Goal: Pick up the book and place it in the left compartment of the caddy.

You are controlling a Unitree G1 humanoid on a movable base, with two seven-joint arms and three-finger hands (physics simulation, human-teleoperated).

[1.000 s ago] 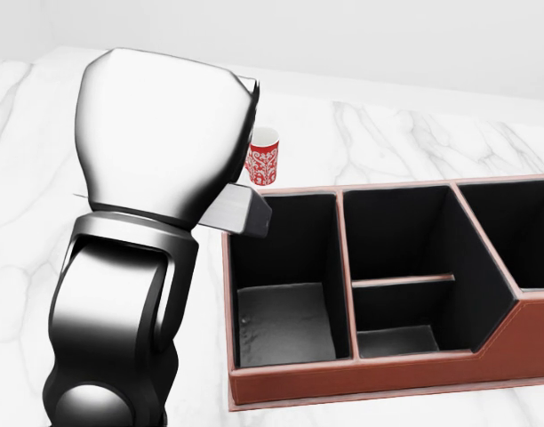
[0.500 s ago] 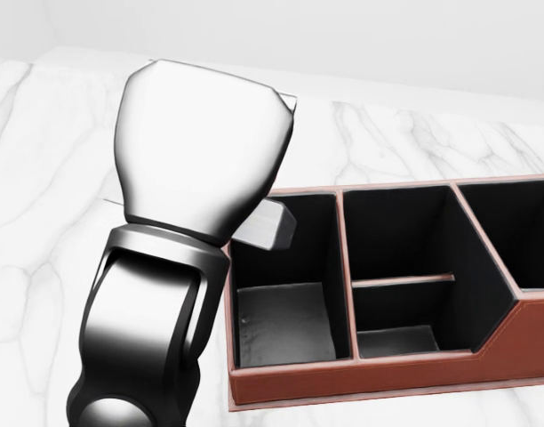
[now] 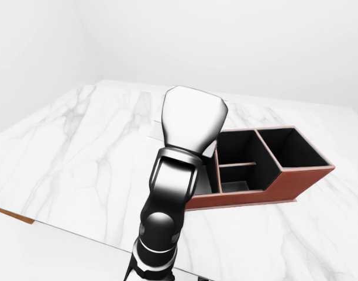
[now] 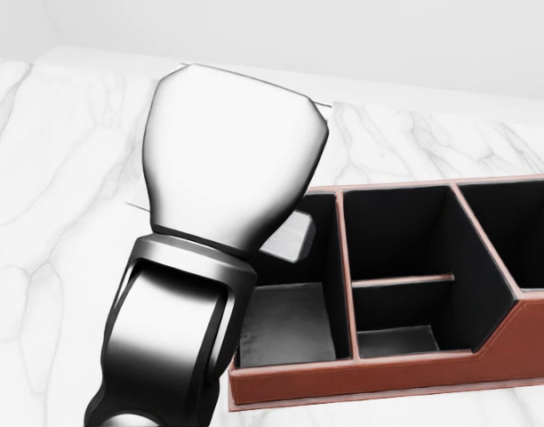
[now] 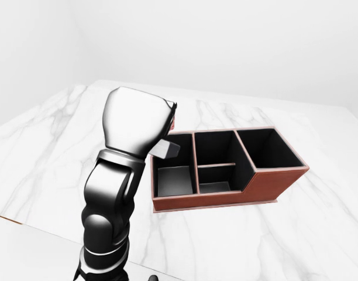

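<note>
the brown caddy [image 5: 267, 184] sits on the white marble desk [image 5: 44, 152] with black-lined compartments: the left one [image 5: 174, 180], a middle one split by a low divider [image 5: 216, 165], and the right one [image 5: 267, 149], all bare inside. the left hand [image 4: 232, 156] hangs over the left compartment's upper left corner, its fingers hidden, so i cannot tell its grip. a grey slab, apparently the book [image 4: 290, 238], juts from under it above that compartment, and a bit of red cup [image 5: 173, 124] peeks past the hand.

The polished white marble tabletop with grey veins [image 5: 50, 146] looks smooth and faintly glossy. The reddish-brown leather-look caddy [image 5: 267, 181] has a matt black lining. The robot's left arm of glossy black and chrome-like metal [image 4: 179, 329] mirrors highlights on its smooth shell.
</note>
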